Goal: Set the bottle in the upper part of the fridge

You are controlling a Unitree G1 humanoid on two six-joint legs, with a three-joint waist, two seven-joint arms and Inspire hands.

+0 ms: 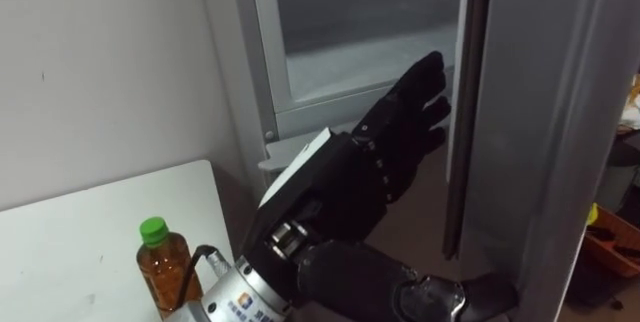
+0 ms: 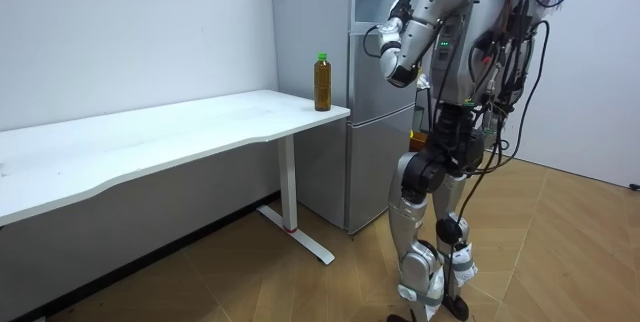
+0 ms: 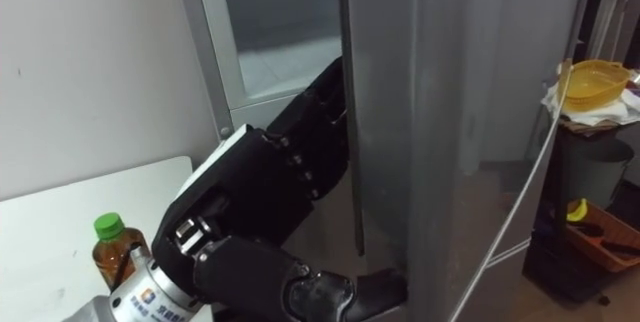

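Bottle [image 1: 163, 267] upright on table [image 1: 80, 242] corner. Left hand [image 1: 390, 152] raised at fridge door [image 1: 540, 112] edge, fingers straight, holding nothing.

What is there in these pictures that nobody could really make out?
- Left hand: in the right eye view a grey fridge panel hides its fingers.
- Bottle: its bottom is cut off by the eye views' lower edge, and the wrist partly covers it.
- Fridge inside: the open door hides part of it in the eye views, and in the room view the arm covers its upper part.
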